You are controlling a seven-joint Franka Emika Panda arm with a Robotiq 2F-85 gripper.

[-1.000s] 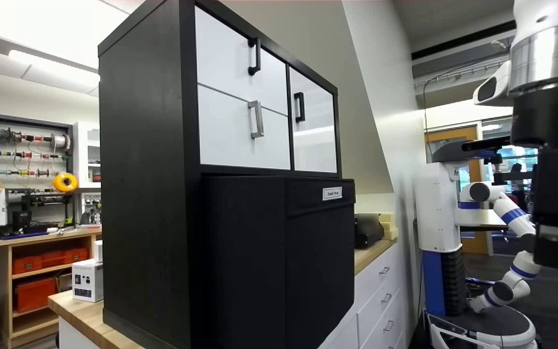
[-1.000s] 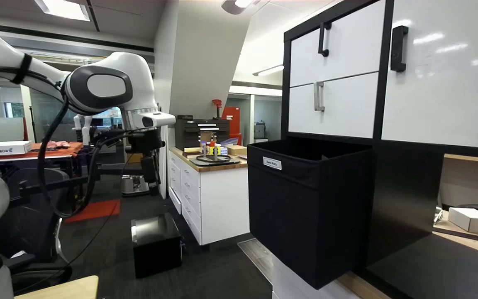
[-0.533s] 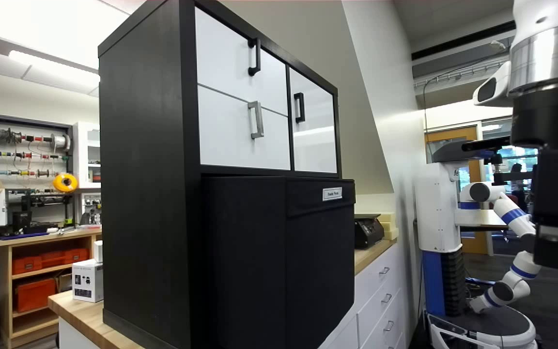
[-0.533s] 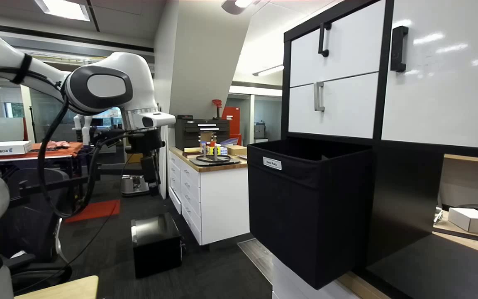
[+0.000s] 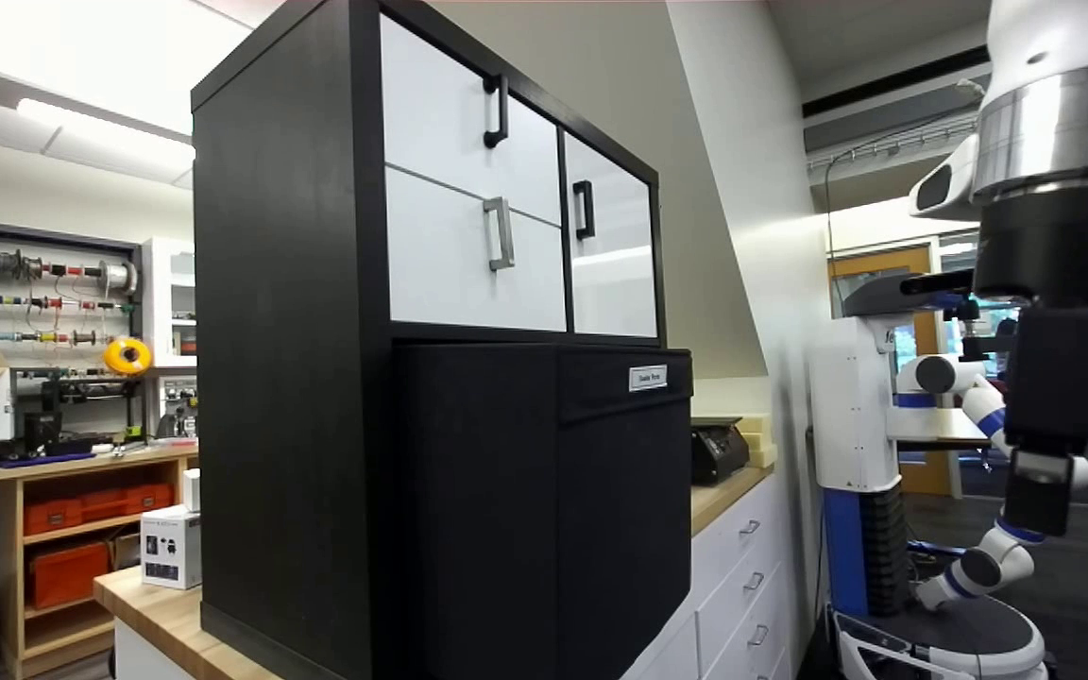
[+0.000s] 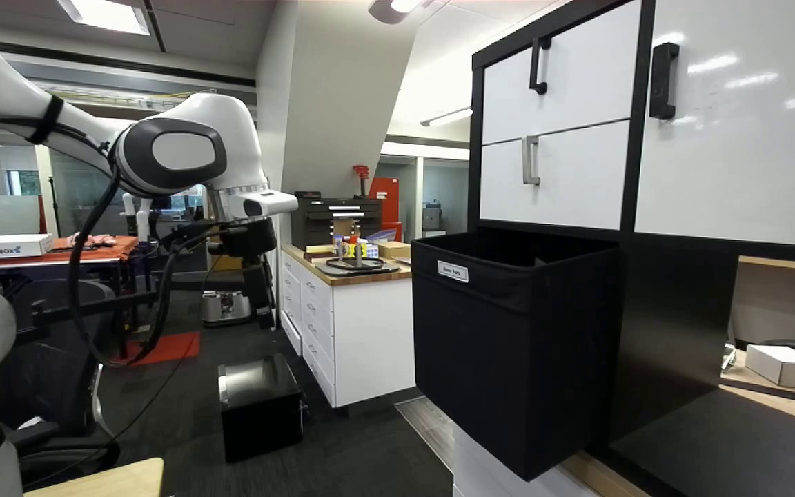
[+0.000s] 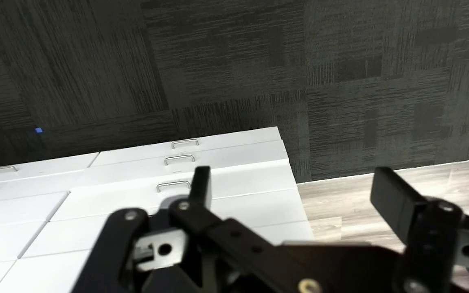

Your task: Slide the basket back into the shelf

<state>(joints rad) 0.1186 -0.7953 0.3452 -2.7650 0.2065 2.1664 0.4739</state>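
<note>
The basket (image 5: 624, 529) is a large black bin with a small white label. It sticks out of the lower part of the black shelf (image 5: 280, 359), under the white drawer fronts. In an exterior view the basket (image 6: 473, 345) shows its open top and stands out in front of the shelf (image 6: 577, 183); its rear is hidden inside. My gripper (image 5: 1040, 496) hangs pointing down, apart from the basket, out in front of it. It also shows at the left in an exterior view (image 6: 264, 310). In the wrist view my gripper (image 7: 293, 183) has its fingers wide apart with nothing between them; the basket is out of view there.
A white counter cabinet with drawers (image 6: 370, 338) stands beyond the basket; its drawers show in the wrist view (image 7: 255, 179). A black box (image 6: 259, 407) stands on the floor. A white mobile robot (image 5: 851, 406) stands behind my arm. A wooden tabletop corner (image 6: 94, 480) is near my base.
My arm and gripper have moved a little toward the shelf side and slightly down within the last half second. The basket and the shelf have not moved.
</note>
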